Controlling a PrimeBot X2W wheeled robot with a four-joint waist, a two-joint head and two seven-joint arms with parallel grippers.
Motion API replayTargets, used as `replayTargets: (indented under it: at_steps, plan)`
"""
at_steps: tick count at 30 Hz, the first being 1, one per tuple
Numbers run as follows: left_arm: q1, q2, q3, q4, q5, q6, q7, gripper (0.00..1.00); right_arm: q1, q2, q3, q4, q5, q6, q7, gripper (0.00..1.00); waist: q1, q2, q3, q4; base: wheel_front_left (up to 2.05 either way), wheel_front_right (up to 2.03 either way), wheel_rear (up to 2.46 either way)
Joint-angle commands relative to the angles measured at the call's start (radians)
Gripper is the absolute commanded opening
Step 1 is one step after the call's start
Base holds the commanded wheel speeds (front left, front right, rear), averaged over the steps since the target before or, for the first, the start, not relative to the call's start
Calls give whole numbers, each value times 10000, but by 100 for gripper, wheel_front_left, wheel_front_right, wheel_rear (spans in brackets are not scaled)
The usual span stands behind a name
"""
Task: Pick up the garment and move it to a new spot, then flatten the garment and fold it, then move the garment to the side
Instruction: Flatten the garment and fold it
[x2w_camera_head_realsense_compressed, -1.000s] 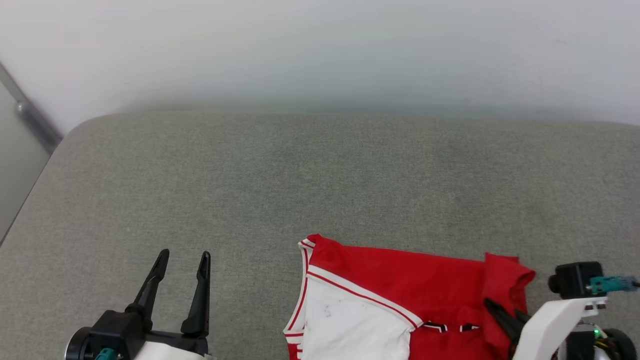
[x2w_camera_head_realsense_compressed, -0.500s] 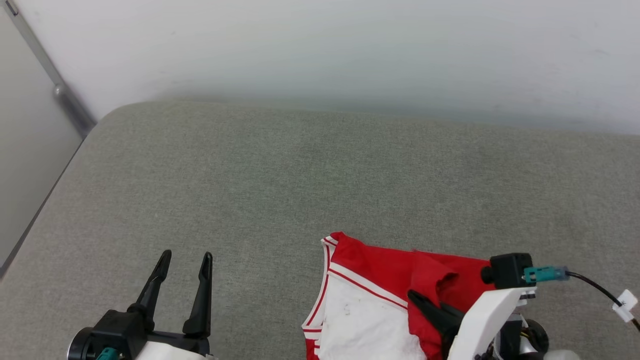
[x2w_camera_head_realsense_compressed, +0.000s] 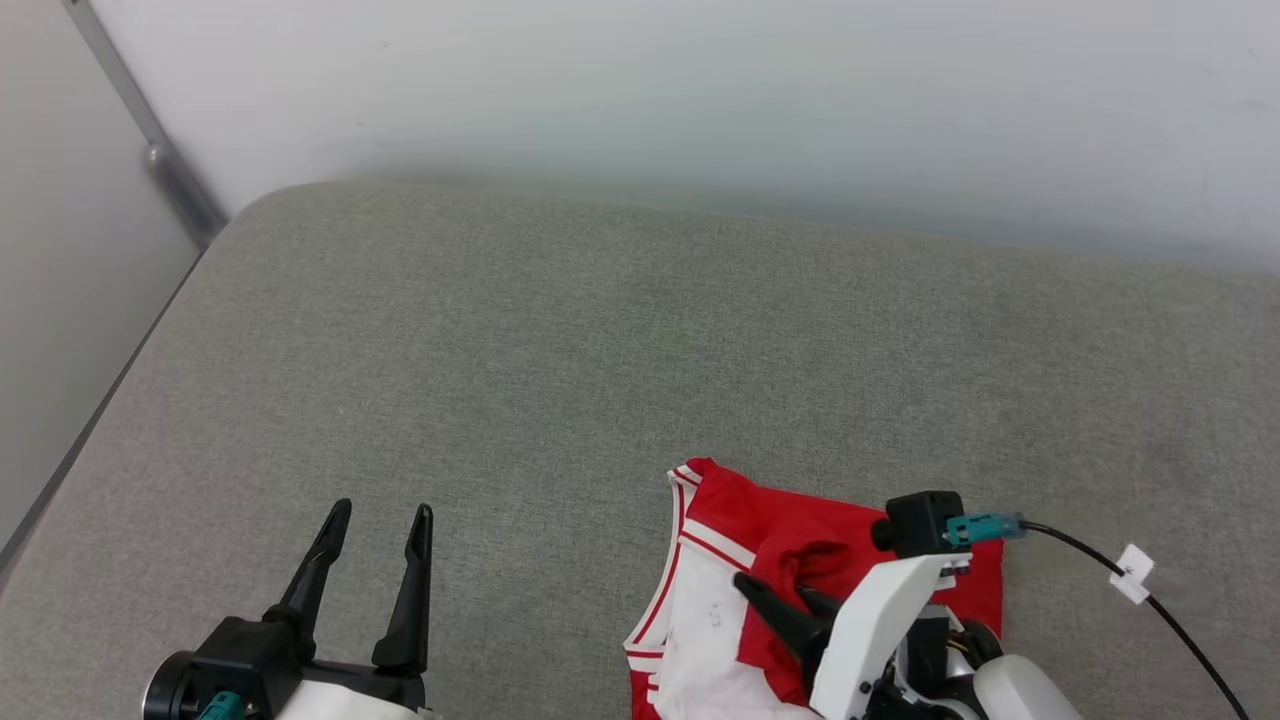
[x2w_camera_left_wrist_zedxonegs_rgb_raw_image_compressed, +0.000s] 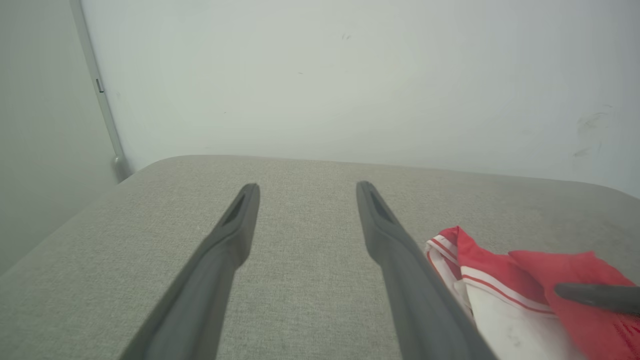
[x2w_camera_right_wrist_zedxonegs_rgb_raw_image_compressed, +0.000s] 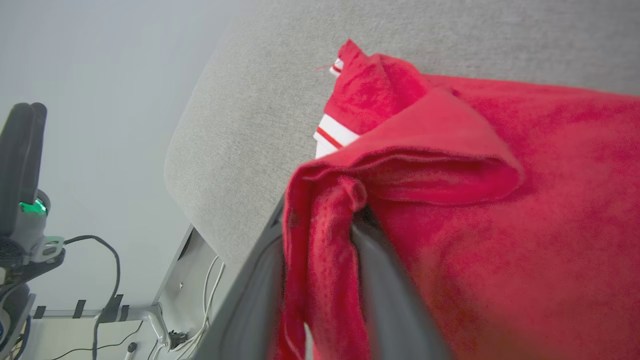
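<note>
The garment (x2w_camera_head_realsense_compressed: 790, 520), red with a white panel and striped trim, lies bunched on the grey cushion (x2w_camera_head_realsense_compressed: 600, 350) at the near right. My right gripper (x2w_camera_head_realsense_compressed: 770, 586) is over it, starting to open on a raised red fold that is drawn across the white panel. In the right wrist view a strip of the garment (x2w_camera_right_wrist_zedxonegs_rgb_raw_image_compressed: 500, 225) runs between the two fingers of the right gripper (x2w_camera_right_wrist_zedxonegs_rgb_raw_image_compressed: 320, 215). My left gripper (x2w_camera_head_realsense_compressed: 383, 507) hovers open and empty over bare cushion to the left. The left wrist view shows the left gripper (x2w_camera_left_wrist_zedxonegs_rgb_raw_image_compressed: 306, 186) open, with the garment (x2w_camera_left_wrist_zedxonegs_rgb_raw_image_compressed: 500, 285) to its right.
A pale wall rises behind the cushion, with a metal rail (x2w_camera_head_realsense_compressed: 170, 170) at the back left corner. The cushion's left edge (x2w_camera_head_realsense_compressed: 90, 440) drops off. A black cable with a white tag (x2w_camera_head_realsense_compressed: 1130, 575) trails from the right wrist. Bare cushion stretches across the far half.
The head camera has shifted. My right gripper has carried the red fold leftwards over the garment, so the shirt looks narrower. The left gripper stays open in place.
</note>
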Motion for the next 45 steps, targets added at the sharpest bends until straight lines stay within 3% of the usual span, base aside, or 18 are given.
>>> replayTargets:
  at_steps: [1, 10, 17, 22, 26, 33, 38, 45]
  plan:
    - [-70, 26, -22, 7, -14, -14, -46, 100, -297, 19, 360, 183, 262, 0, -170, 100, 0, 0, 31, 32, 0, 0, 0]
    - [-92, -44, 30, 47, 1, -12, -46, 100, -929, 11, 1184, 344, 404, 0, -611, 100, 0, 0, 88, -68, 0, 0, 0]
    - [-77, -49, 66, 74, -18, -14, -46, 100, -1444, -24, 511, 314, -1856, 0, -911, 100, 0, 0, -18, -490, 0, 0, 0]
    - [-122, -118, 80, -45, -8, -12, -36, 100, -1695, -829, -269, -14, -4026, -2, -1587, 100, 0, 0, -20, -873, 0, 0, 0]
    - [-186, -126, 83, -71, -89, -13, -36, 100, -1754, -1536, -756, -373, -5112, 0, -2346, 100, 0, 0, -15, -1145, 0, 0, 0]
    - [-212, -234, 86, -219, -123, -14, -36, 100, -1136, -2474, -1663, -1260, -5670, -3, -3910, 100, 0, 0, 0, -1547, 0, 0, 0]
    - [-153, -300, 139, -376, -215, -13, -36, 100, -191, -2327, -2727, -2062, -5688, -2, -4908, 100, 0, 0, 6, -1698, 0, 0, 0]
    - [-27, -340, 175, -616, -177, -14, -36, 100, 1134, -1599, -3669, -3150, -5700, -2, -5671, 100, 0, 0, 5, -1785, 0, 0, 0]
